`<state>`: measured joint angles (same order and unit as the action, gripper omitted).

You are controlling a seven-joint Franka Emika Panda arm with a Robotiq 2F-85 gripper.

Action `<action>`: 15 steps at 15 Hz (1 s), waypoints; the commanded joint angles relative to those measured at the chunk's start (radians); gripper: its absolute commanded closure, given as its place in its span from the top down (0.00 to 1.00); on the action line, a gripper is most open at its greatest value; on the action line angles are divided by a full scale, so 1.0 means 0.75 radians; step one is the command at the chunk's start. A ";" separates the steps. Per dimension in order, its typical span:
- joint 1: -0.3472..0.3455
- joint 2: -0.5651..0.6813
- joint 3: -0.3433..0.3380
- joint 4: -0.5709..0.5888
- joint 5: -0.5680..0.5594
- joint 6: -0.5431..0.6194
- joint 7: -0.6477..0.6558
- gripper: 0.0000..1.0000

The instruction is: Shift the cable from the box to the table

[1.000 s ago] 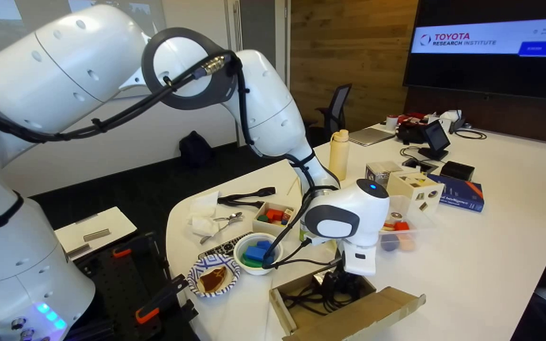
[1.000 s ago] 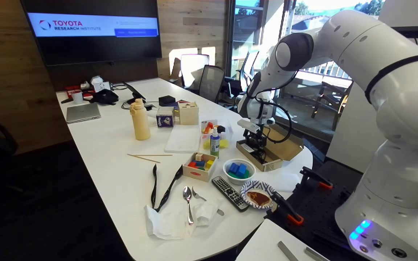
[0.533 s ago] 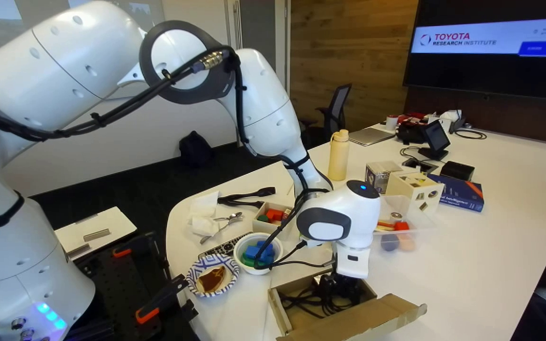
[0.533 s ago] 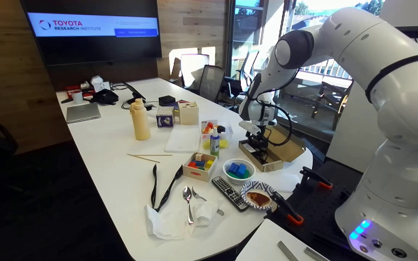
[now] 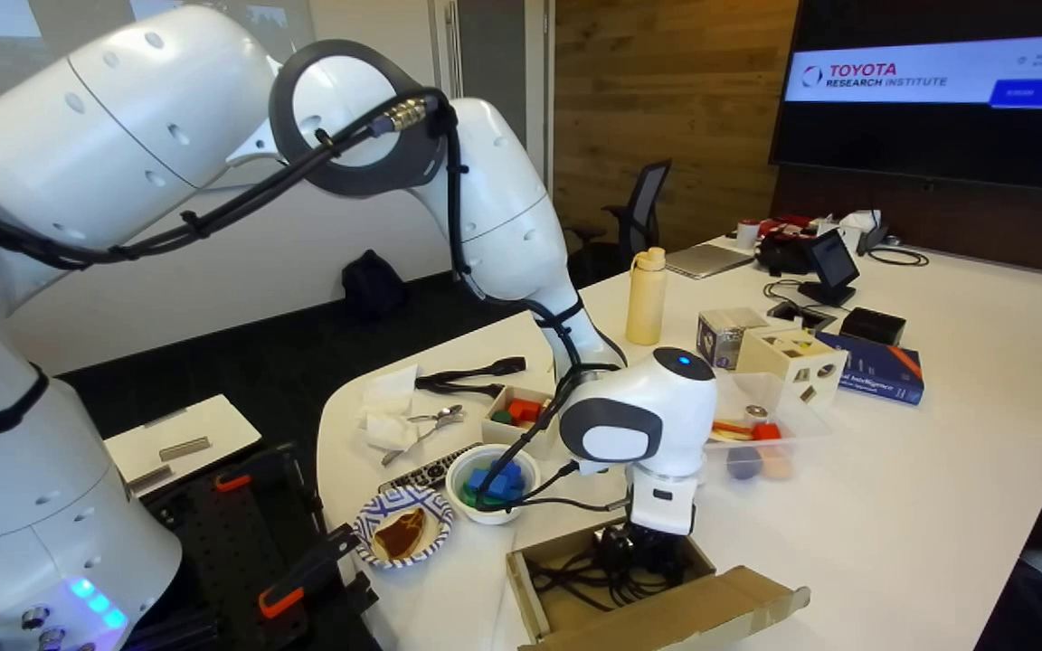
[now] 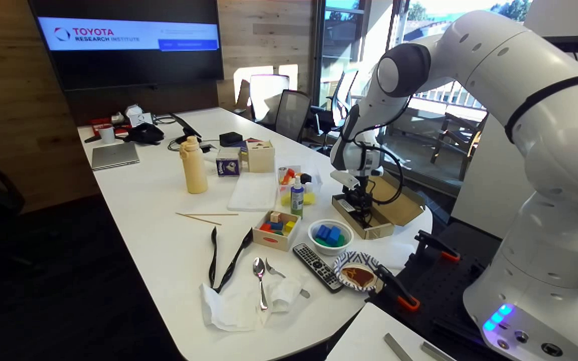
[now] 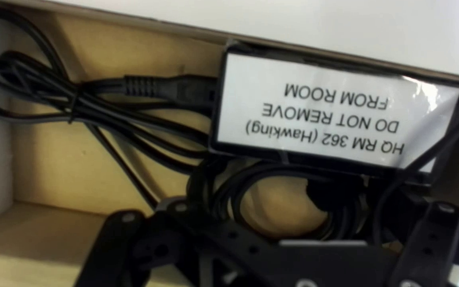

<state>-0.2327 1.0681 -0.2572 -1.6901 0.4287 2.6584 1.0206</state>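
The brown cardboard box (image 5: 711, 610) stands with its flap open on the white table (image 5: 919, 506); it shows in both exterior views (image 6: 380, 231). Inside, the black cable (image 7: 134, 139) lies tied in a bundle at one end and joins a black adapter with a white label (image 7: 313, 107). A round coil of it (image 7: 233, 199) lies beside the adapter. My gripper (image 7: 299, 191) is down in the box, open, its fingers on either side of the coil. Whether they touch it is unclear. In the exterior views the gripper (image 5: 643, 547) is dark against the cable, its tips hidden.
A white bowl of blocks (image 5: 521, 506) and a patterned plate (image 5: 435, 551) stand near the box. A clear bin (image 5: 806, 443), a spray bottle (image 6: 297, 198) and a wooden block box (image 6: 271, 240) stand close by. A remote (image 6: 319, 268) lies near the bowl.
My gripper has shifted slightly towards the robot's base and a little lower. The box has slid slightly the same way, and the plate has moved a touch. The cable is still in the box.
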 commanded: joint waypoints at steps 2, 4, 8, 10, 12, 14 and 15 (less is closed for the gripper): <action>0.068 0.086 -0.058 0.053 -0.057 0.029 0.104 1.00; 0.094 0.106 -0.078 0.064 -0.088 0.037 0.134 0.74; 0.144 0.133 -0.115 0.072 -0.137 0.094 0.187 0.49; 0.155 0.151 -0.123 0.080 -0.133 0.159 0.186 0.31; 0.163 0.167 -0.130 0.092 -0.130 0.191 0.183 0.14; 0.159 0.164 -0.124 0.093 -0.126 0.220 0.169 0.01; 0.152 0.154 -0.117 0.092 -0.124 0.232 0.157 0.00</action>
<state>-0.1181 1.1248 -0.3408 -1.6582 0.3525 2.7923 1.1092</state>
